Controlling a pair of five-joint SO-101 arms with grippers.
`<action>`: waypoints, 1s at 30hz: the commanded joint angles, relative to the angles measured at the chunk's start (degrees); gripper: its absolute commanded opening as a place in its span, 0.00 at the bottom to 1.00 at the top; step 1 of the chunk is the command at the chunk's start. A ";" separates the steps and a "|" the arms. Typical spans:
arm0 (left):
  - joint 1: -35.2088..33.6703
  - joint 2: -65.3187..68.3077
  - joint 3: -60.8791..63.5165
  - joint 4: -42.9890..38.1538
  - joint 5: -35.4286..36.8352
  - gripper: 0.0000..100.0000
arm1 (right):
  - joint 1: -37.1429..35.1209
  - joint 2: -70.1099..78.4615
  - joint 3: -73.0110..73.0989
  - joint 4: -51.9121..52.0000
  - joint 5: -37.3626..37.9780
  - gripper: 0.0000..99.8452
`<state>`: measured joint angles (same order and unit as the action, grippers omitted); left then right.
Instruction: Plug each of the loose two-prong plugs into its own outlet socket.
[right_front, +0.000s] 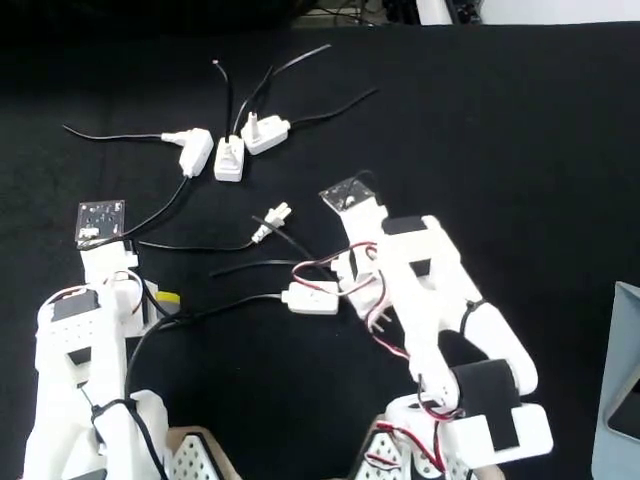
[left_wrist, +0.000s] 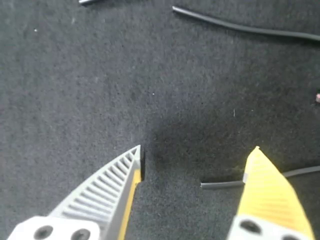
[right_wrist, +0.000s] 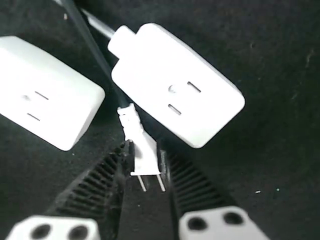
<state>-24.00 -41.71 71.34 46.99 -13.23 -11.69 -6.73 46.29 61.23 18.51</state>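
**Right gripper (right_wrist: 143, 150) pinches a two-prong plug (right_wrist: 146, 157)**

On the black table (right_front: 520, 150), the left gripper (left_wrist: 197, 150) gapes over bare cloth at eight o'clock. The held plug sits just beside two white outlet sockets (right_wrist: 177, 85) — a loose plug (right_front: 272, 215) lies near centre, toward eleven o'clock.

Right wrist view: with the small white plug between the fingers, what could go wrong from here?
1. The small white two-prong plug sits in the right gripper with prongs pointing back toward the wrist, away from the white rectangular outlet socket; turning it may cost the grip.
2. That socket lies loose on the black cloth, and the open left gripper is not bracing it, so pushing could slide it.
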 joint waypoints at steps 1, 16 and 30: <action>-0.66 -0.97 -0.31 -0.70 0.35 0.32 | -2.11 1.27 0.92 1.93 0.00 0.12; -0.75 -0.97 -0.31 -0.70 0.35 0.32 | -2.73 0.66 -0.31 5.89 0.00 0.13; -0.75 -0.97 -0.31 -0.70 0.35 0.32 | -7.56 -12.62 -5.32 19.52 -3.16 0.13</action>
<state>-24.00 -41.71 71.34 46.99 -13.23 -16.88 -14.99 38.81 80.13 16.04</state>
